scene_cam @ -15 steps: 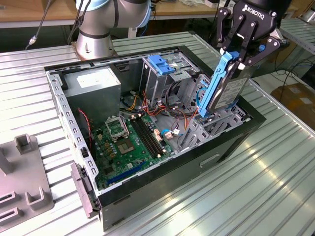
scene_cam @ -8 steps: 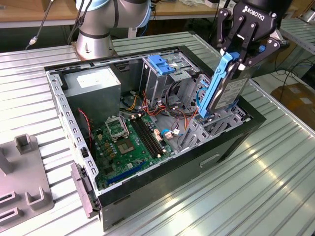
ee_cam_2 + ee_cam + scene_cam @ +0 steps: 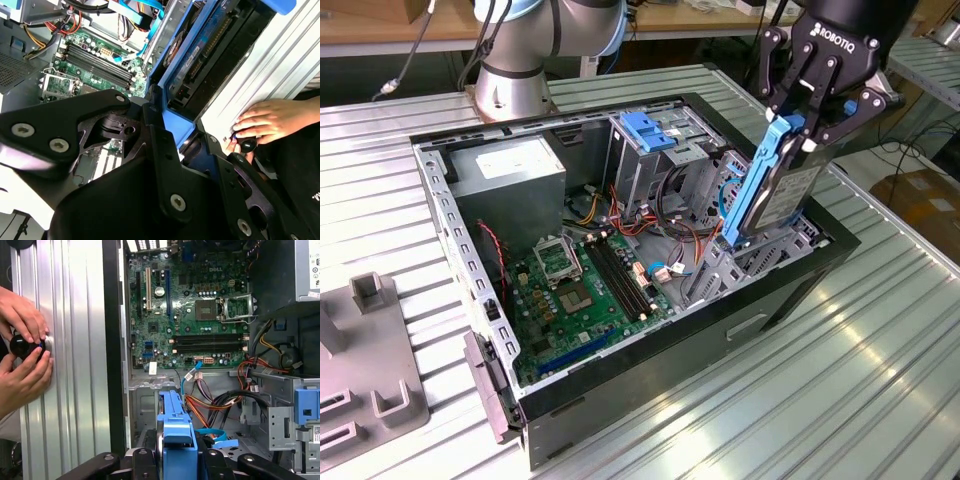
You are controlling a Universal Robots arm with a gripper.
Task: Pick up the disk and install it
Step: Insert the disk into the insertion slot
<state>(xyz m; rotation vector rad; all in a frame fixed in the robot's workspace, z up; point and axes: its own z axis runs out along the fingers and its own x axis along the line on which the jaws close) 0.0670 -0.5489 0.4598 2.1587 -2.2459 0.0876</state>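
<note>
Pincer (image 3: 808, 133) gripping disk (image 3: 783, 196), on edge, above open computer case (image 3: 650, 392)

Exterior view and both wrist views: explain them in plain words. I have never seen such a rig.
The exterior view comes from a camera off the machine: a robot arm reaching over an open computer case lying on a ribbed metal table. The arm's gripper is shut on the disk, a grey drive in a blue frame, held on end with its lower end inside the case. Both wrist views come from cameras riding on the arm and look into the case at the green motherboard. A person's hands rest on the table beside the case, holding a small black knob.
</note>
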